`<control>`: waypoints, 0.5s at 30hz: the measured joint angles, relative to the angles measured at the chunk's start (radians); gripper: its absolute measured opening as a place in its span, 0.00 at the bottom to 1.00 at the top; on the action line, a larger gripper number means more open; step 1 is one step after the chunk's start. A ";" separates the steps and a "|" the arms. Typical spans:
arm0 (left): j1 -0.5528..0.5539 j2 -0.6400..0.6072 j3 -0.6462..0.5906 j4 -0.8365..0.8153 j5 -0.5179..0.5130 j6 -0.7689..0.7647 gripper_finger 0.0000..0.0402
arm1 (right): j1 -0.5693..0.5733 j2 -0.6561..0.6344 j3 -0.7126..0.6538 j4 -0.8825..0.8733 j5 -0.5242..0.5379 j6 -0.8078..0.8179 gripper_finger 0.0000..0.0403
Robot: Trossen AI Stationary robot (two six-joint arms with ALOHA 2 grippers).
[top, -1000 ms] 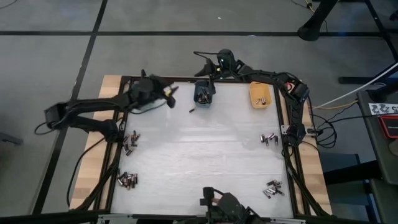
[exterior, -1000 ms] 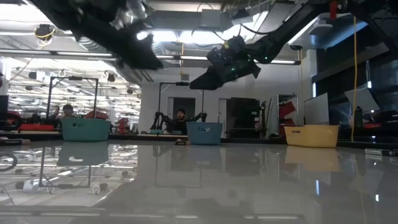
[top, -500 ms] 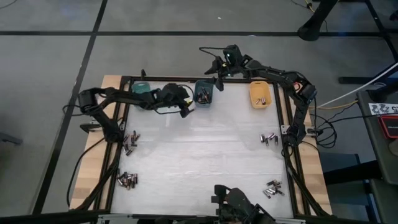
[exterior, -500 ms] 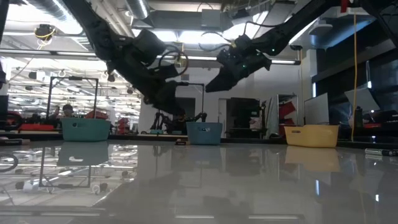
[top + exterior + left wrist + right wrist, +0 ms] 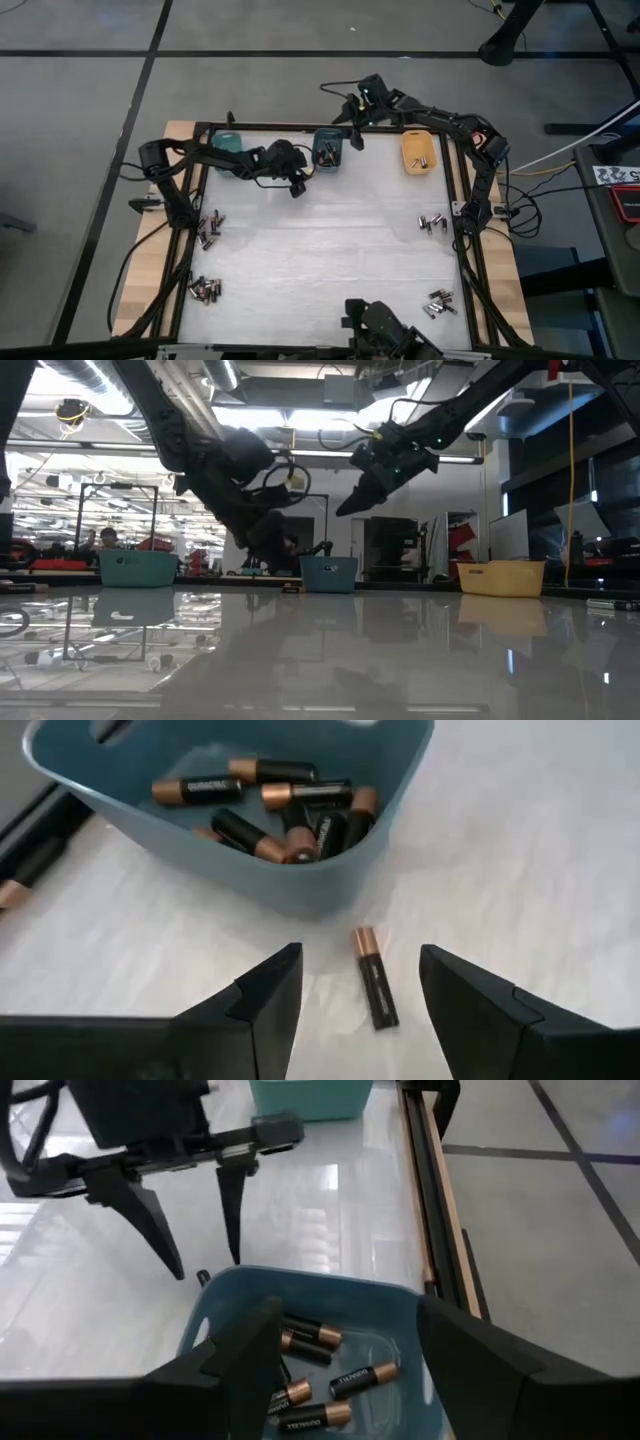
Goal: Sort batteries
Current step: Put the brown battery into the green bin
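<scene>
1. The left gripper, two dark, smooth, wedge-shaped fingers, stands wide and holds nothing; it hangs low over the surface just in front of the blue bin.
2. Between its fingers a single battery lies flat on the surface: a slim black cylinder with a coppery band at the end nearer the bin.
3. The blue bin is smooth plastic with rounded corners. Inside lie several more batteries in a loose heap, black with copper ends; "DURACELL" reads on one of them.
4. The right gripper hovers above the same blue bin, its fingers wide and holding nothing.
5. The surface is pale, glossy and faintly grained, framed by dark metal rails.
6. Along the far edge sit a teal bin and an orange bin, the latter holding a few cells.
7. Four small piles of batteries lie near the side edges of the surface, two on each side.
</scene>
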 joint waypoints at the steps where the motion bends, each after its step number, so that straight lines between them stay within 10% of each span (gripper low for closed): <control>1: 0.000 0.010 0.000 0.013 0.000 0.000 0.48 | 0.000 0.000 0.000 0.000 0.000 0.000 0.58; 15: -0.016 0.089 0.000 0.017 0.037 -0.017 0.48 | 0.000 0.000 0.000 0.000 0.000 -0.007 0.58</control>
